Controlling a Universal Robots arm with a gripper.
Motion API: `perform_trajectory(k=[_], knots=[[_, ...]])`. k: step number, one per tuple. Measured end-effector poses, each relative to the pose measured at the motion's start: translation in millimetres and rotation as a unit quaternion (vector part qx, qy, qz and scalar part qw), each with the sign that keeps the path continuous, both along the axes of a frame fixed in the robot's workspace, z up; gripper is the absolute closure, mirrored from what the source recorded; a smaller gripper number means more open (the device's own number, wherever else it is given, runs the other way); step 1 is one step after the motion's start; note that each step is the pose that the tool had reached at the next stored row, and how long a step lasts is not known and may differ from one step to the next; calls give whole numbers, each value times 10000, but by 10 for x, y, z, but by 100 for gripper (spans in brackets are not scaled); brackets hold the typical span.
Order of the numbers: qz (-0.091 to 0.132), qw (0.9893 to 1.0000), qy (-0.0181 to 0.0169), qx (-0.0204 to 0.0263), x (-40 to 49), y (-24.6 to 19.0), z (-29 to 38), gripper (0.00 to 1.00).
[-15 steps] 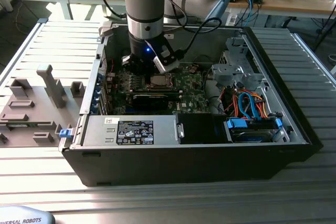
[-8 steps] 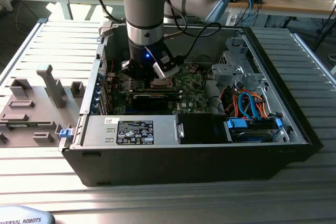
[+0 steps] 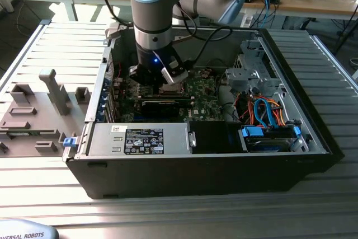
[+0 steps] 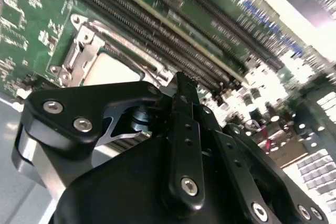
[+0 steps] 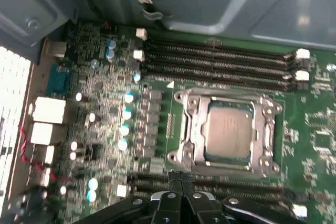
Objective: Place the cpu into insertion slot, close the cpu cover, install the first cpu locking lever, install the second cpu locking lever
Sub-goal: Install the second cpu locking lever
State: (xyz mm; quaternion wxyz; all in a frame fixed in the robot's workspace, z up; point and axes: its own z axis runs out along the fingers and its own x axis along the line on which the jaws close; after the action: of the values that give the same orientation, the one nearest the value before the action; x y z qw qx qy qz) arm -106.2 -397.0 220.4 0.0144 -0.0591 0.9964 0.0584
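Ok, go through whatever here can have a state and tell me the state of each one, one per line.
cpu: seated in the insertion slot.
cpu cover: closed flat around the cpu.
gripper: shut, holding nothing, above the board beside the socket.
computer case: side open.

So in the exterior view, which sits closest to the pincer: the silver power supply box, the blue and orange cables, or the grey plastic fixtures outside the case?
1. Power supply box, just in front of the pincer.
2. Blue and orange cables, toward the view's right.
3. Grey fixtures, outside, far left.
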Motion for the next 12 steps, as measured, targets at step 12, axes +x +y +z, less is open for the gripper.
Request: perform_trajectory(k=[12], knots=[[-4,9998,-20,-184,-119,77,102,89]])
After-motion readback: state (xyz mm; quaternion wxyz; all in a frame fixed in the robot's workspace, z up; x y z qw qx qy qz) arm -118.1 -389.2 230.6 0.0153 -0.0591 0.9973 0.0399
